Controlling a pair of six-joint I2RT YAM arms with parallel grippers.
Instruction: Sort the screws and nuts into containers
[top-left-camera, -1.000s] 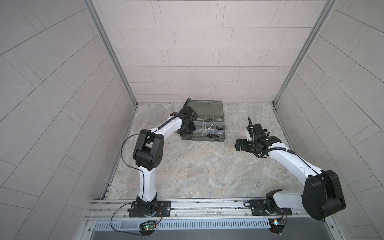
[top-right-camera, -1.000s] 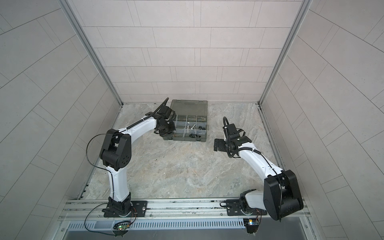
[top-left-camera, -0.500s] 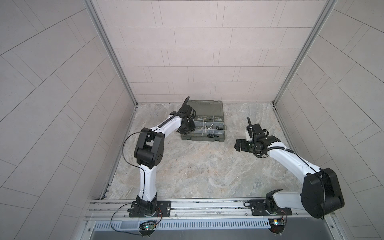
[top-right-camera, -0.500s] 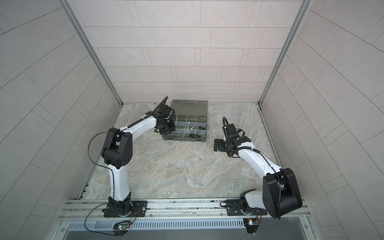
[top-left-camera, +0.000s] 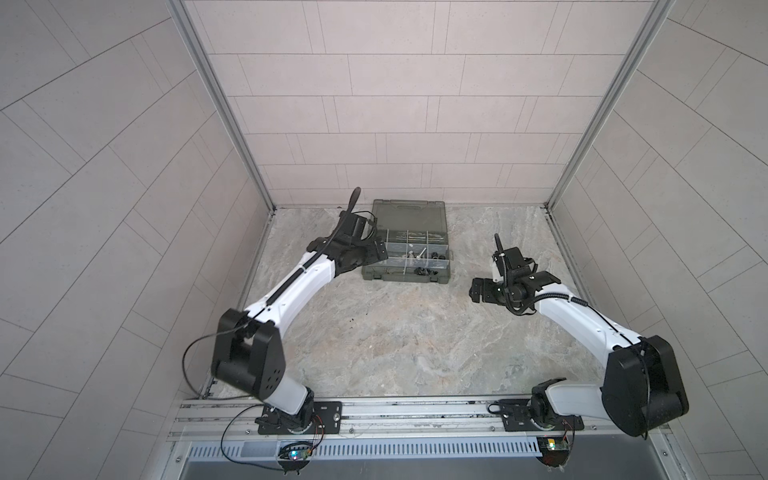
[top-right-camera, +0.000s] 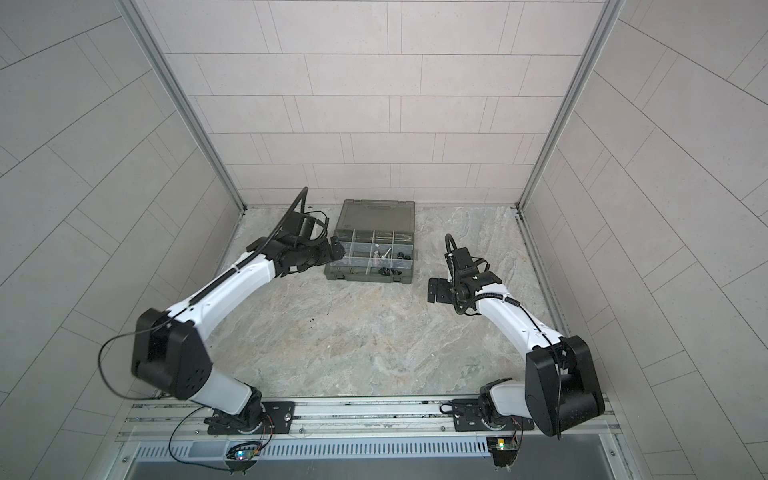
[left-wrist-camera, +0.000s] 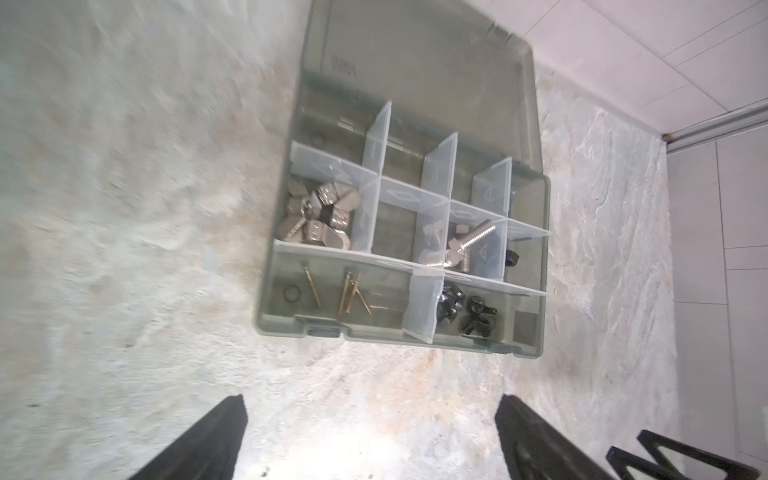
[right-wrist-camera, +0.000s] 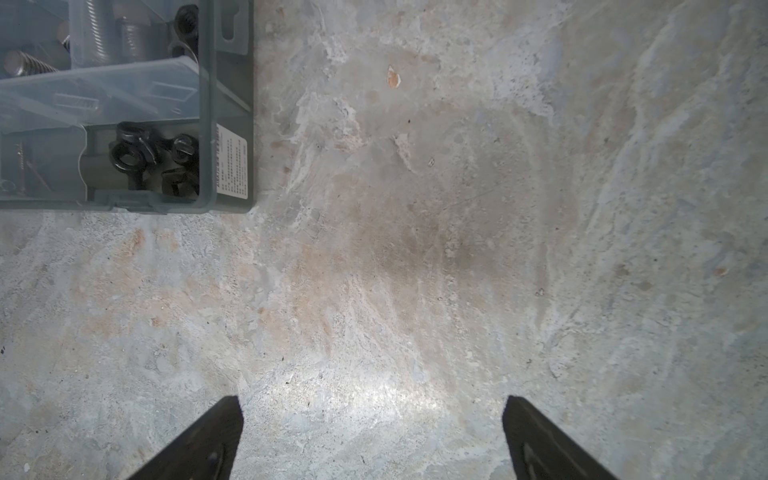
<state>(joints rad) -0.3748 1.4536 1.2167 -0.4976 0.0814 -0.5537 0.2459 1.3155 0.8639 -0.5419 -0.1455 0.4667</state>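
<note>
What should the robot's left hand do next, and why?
Probably draw the left gripper back from the organiser case. Its jaws stand open and empty. The screws and the winged nuts lie in separate compartments, and I can make out no loose part on the table to fetch.

This is a robot lab test cell, not a home. Pale grey tiled wall panels (top-left-camera: 374, 104) box me in on three sides, joined by bare aluminium corner posts (top-left-camera: 226, 104). My white-and-black arms (top-left-camera: 299, 282) are bolted to a slotted aluminium rail (top-left-camera: 415, 415) along a stone-patterned tabletop (top-left-camera: 415, 340). A small circuit board with lit LEDs (top-left-camera: 295, 455) hangs below.
</note>
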